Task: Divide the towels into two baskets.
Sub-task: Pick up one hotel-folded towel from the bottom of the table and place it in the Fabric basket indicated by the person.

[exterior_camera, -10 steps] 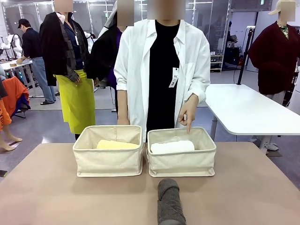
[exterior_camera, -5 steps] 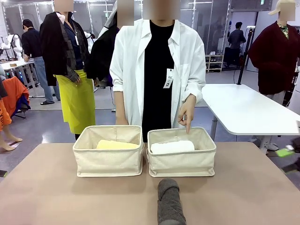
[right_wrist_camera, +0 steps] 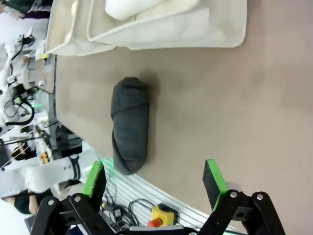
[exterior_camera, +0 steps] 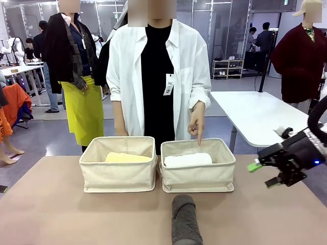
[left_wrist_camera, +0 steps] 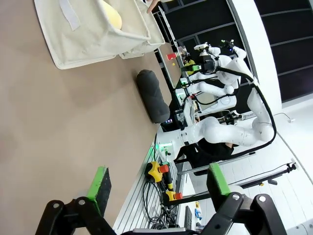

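Front view: two beige canvas baskets are sitting side by side, a small gap between them, toward the far edge of the brown table (exterior_camera: 56, 204). The left basket (exterior_camera: 118, 176) is holding a yellow towel (exterior_camera: 126, 158); the right basket (exterior_camera: 198, 177) is holding a white towel (exterior_camera: 187, 160). A dark grey towel (exterior_camera: 185, 220) is lying on the table at the near edge, just in front of the gap between the baskets, its length running toward the camera. A person in a white shirt is standing at the far edge, one hand (exterior_camera: 196, 125) pointing a finger down over the far wall of the right basket. The right gripper (exterior_camera: 266, 174) is hanging above the table's right edge, its jaws spread, nothing between them, well apart from the baskets.

Left wrist view: the left gripper (left_wrist_camera: 157, 183) is hovering over bare table, its green pads spread wide and gripping nothing. The dark grey towel (left_wrist_camera: 152, 96) is lying farther off near the table's edge, and the basket with the yellow towel (left_wrist_camera: 114, 17) is showing at the top.

Right wrist view: the right gripper (right_wrist_camera: 154, 178) is standing with its pads wide apart over bare table, holding nothing. The dark grey towel (right_wrist_camera: 130, 125) is lying ahead and off to one side, near the table's edge. The basket with the white towel (right_wrist_camera: 131, 7) is sitting at the top, the second basket beside it.
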Robot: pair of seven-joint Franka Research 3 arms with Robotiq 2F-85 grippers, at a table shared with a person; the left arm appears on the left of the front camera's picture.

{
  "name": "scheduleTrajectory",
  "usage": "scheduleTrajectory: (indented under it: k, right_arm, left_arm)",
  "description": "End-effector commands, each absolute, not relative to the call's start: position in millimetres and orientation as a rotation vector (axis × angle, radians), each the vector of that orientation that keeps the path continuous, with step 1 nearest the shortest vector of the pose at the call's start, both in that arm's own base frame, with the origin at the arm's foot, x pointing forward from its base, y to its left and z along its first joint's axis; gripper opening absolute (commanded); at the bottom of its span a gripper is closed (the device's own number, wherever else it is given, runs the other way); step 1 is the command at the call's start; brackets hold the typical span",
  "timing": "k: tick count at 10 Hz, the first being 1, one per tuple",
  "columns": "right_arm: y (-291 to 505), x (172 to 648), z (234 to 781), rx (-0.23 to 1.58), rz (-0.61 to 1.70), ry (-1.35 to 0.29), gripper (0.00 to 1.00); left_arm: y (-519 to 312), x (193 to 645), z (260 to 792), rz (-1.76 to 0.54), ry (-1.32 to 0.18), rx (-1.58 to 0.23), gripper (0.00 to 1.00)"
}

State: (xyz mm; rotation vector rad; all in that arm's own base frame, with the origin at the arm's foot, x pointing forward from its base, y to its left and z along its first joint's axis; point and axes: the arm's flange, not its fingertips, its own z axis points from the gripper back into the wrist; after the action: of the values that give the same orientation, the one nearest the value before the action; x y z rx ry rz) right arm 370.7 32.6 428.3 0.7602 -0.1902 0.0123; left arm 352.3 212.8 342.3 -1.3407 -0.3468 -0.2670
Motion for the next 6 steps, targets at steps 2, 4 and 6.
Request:
scheduleTrajectory:
  k: [2,4,6]
  right_arm:
    - [114,354,402,0.668,-0.080,-0.203,1.00]
    - [151,358,389,0.604,-0.045,-0.152,1.00]
    - [179,355,377,0.568,-0.018,-0.130,1.00]
  left_arm:
    - [214,348,346,-0.277,-0.355,-1.347,1.00]
    - [214,348,346,-0.277,-0.355,-1.347,1.00]
    - [214,348,346,-0.277,-0.355,-1.347,1.00]
